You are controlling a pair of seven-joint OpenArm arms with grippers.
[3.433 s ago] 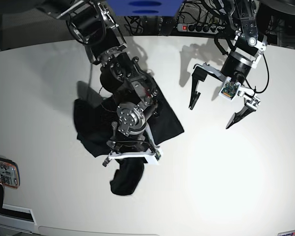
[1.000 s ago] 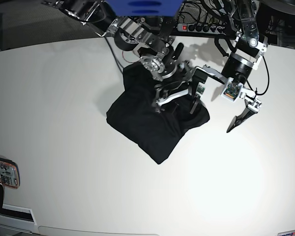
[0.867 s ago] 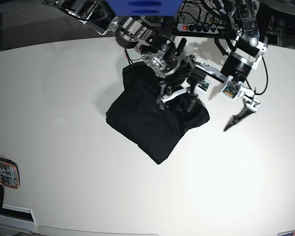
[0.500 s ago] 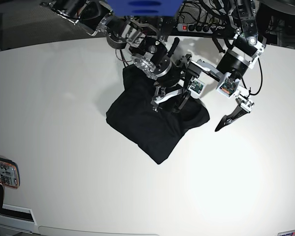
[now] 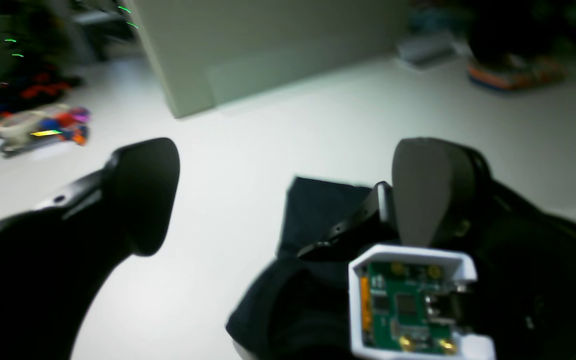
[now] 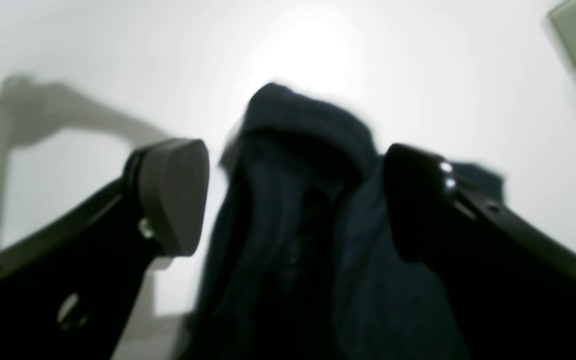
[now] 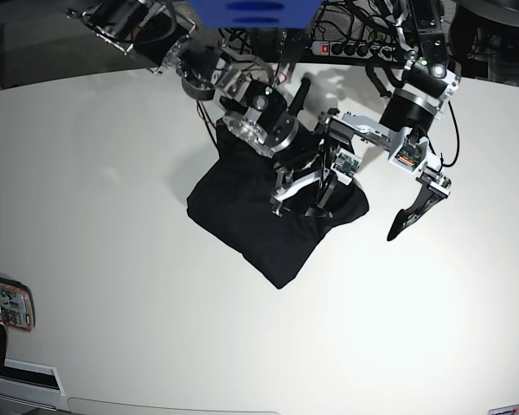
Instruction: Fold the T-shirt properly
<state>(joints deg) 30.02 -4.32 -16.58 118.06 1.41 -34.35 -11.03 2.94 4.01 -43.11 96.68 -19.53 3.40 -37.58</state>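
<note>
Black T-shirt (image 7: 259, 216) lies bunched mid-table (image 7: 112, 173); bare surface all round.

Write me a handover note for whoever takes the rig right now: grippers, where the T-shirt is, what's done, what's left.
Left gripper: open, empty, beside the T-shirt's edge.
Right gripper: open, nothing held, over the T-shirt.
T-shirt: a bunched black heap on the white table, below the right gripper; from the right wrist view, cloth rises between its jaws, ungripped.
Done: gathered into one compact pile, not a neat fold.
Left: flatten it, fold it squarely.
</note>
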